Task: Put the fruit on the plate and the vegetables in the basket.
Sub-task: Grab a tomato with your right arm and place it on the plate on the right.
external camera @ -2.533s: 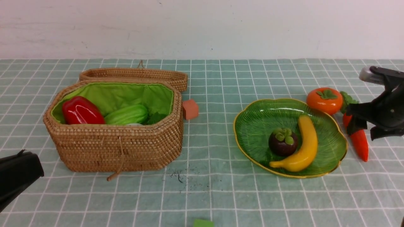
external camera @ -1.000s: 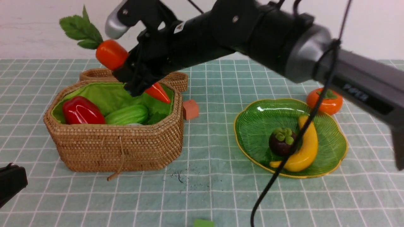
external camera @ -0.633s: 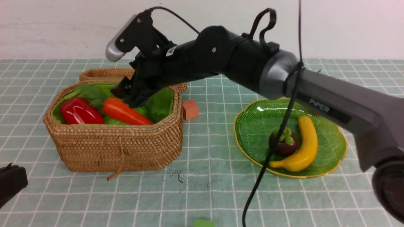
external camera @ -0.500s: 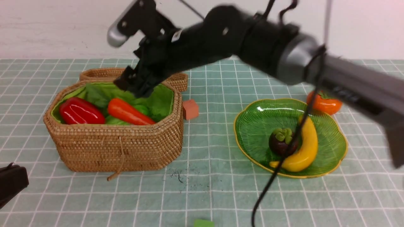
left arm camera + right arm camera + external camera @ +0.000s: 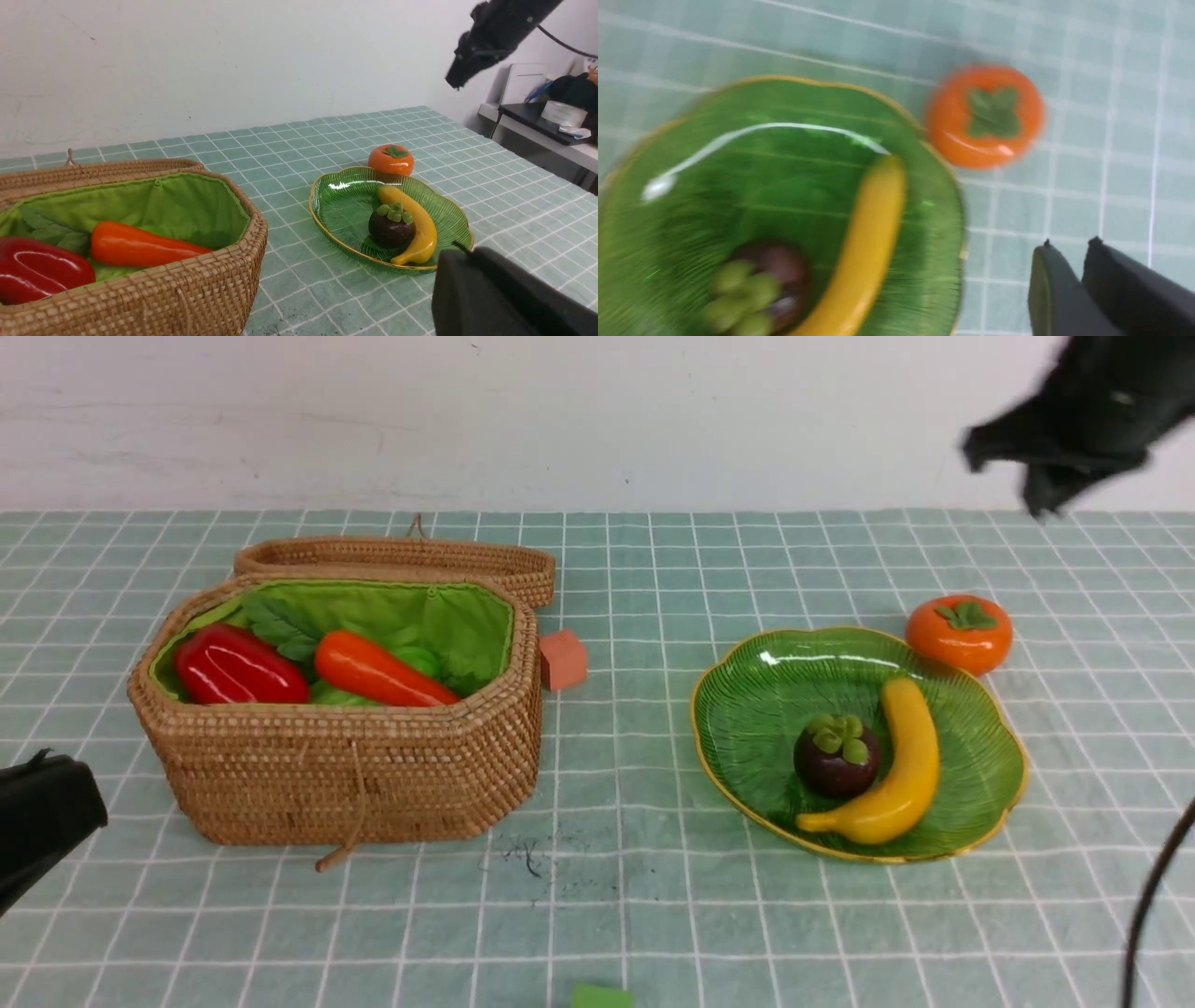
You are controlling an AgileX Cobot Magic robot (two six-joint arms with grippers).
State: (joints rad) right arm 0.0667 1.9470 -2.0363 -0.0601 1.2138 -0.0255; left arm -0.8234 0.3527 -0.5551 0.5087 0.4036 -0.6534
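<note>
A table covered by a pale green cloth (image 5: pixel 653 915) with a white grid fills the scene. Toward its left edge stands a large octagonal tan wicker basket (image 5: pixel 345 775), lined in bright green fabric, its woven lid folded open behind it. Inside lie a glossy red bell pepper (image 5: pixel 238 667), an orange carrot (image 5: pixel 378 674) with green leaves, and a ridged green gourd (image 5: pixel 422 660) mostly hidden beneath the carrot.

Toward the right edge sits a wide translucent green leaf-shaped plate (image 5: pixel 756 709) with a wavy yellow rim. On it rest a long yellow banana (image 5: pixel 896 770) and, just beside it, a dark purple round mangosteen (image 5: pixel 836 758) with a green cap. A round orange persimmon (image 5: pixel 960 633) with a green leaf top sits on the cloth just outside the plate's far right rim, not on the plate.

The right gripper (image 5: pixel 1046 476) hangs high in the air above the far right corner, blurred; its fingers (image 5: pixel 1052 298) stand close together with only a narrow slit between them and nothing held. The persimmon lies well below and apart from them.

The left gripper (image 5: pixel 42 817) hangs high above the table at the near left edge, well apart from the basket, fully closed and holding nothing.

A small salmon-coloured block (image 5: pixel 563 659) lies just right of the basket, and a small green block (image 5: pixel 602 997) sits at the near edge.
</note>
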